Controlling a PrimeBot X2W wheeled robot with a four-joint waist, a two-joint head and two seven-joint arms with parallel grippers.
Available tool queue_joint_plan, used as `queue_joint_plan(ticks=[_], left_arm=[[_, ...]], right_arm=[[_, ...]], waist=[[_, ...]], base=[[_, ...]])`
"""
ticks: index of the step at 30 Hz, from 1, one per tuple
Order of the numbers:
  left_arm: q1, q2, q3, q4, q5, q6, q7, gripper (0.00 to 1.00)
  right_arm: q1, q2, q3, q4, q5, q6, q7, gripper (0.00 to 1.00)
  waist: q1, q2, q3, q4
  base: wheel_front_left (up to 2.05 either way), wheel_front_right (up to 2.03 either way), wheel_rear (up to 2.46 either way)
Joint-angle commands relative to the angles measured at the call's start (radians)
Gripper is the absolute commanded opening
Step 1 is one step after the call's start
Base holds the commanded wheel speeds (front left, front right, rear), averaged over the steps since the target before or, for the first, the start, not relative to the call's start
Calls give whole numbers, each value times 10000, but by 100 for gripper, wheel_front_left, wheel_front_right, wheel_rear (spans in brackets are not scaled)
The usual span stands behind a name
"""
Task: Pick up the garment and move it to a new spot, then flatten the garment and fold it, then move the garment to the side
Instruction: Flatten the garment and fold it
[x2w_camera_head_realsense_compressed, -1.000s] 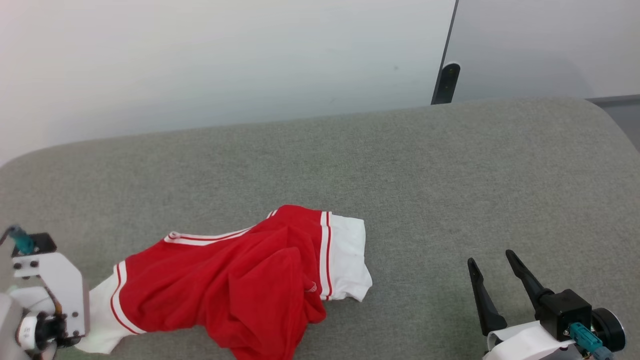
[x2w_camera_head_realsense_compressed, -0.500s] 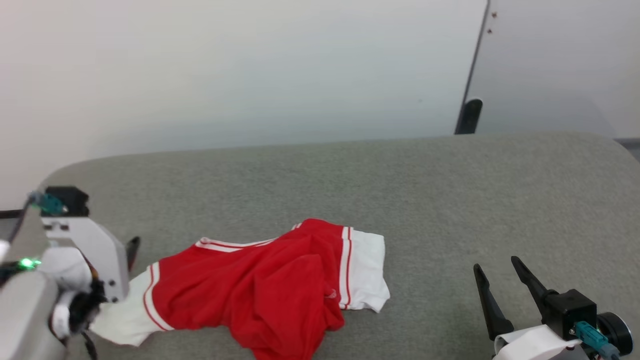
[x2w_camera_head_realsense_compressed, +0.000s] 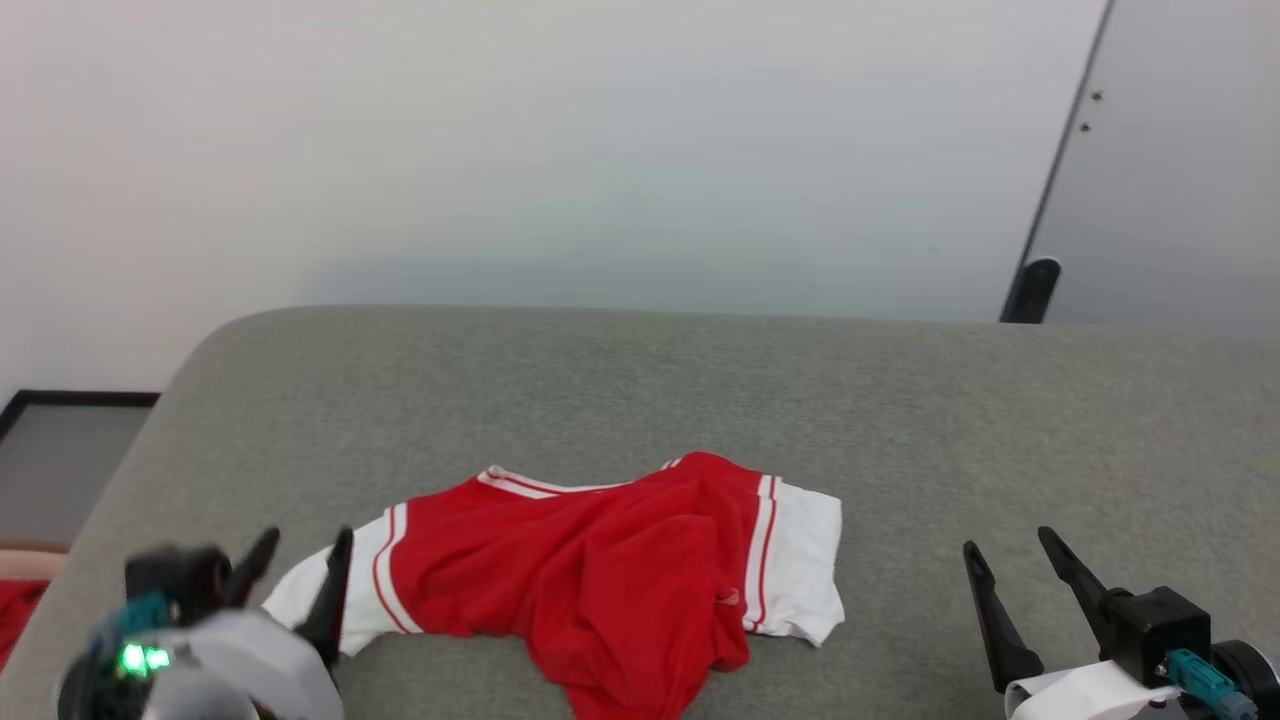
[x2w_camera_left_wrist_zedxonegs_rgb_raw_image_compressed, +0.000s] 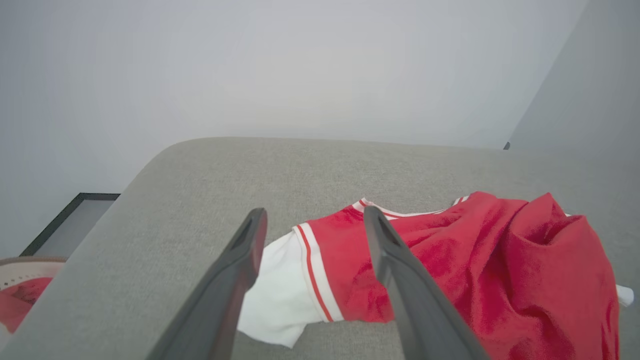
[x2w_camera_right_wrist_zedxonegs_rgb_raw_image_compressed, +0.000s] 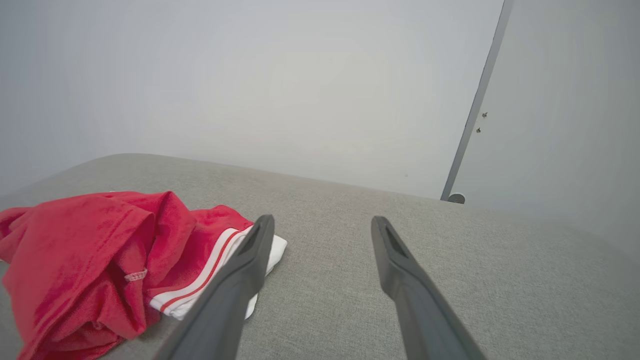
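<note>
Lying crumpled on the grey cushion (x2w_camera_head_realsense_compressed: 700, 400), the garment (x2w_camera_head_realsense_compressed: 600, 570) runs left to right, white sleeve at each end; our left gripper (x2w_camera_head_realsense_compressed: 307, 540) and right gripper (x2w_camera_head_realsense_compressed: 1008, 542) gape empty; pale wall (x2w_camera_head_realsense_compressed: 500, 150) behind.

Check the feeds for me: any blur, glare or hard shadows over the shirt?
Head view: soft even light, garment sharp, faint shadow under its folds; left gripper, close to the lens, looks soft. Left wrist view: wide-angle curve on the grey surface edge, no glare. Right wrist view: clean, garment detail crisp.
</note>
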Motion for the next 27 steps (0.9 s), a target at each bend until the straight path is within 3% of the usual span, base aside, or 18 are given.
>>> queue_joint_plan(ticks=[1,6,15,23,27], left_arm=[[464,-179,109,-160,34,214,-429,100],[1379,-572,316,-388,-54,583,-1363,100],[1176,-504,285,-238,71,405,-1616,100],[-227,-174,234,579,-484,-317,-322,100],[-1279,28,-22,1309,-947,-866,1126,100]], right_arm=[[124,-15,-78,-72,63,-14,18,100],[247,12,-233,-122,49,-14,64,100],[213,-5,-377,-244,75,-14,200,100],[-496,-441,-20,-416,229,-14,741,100],[-1039,-884,214,-526,333,-14,1090,100]], waist=[[0,0,-92,285],[0,0,-162,655],[0,0,-49,1201],[0,0,480,1134],[0,0,882,1046]], base=[[0,0,0],[0,0,0],[0,0,0],[0,0,0],[0,0,0]])
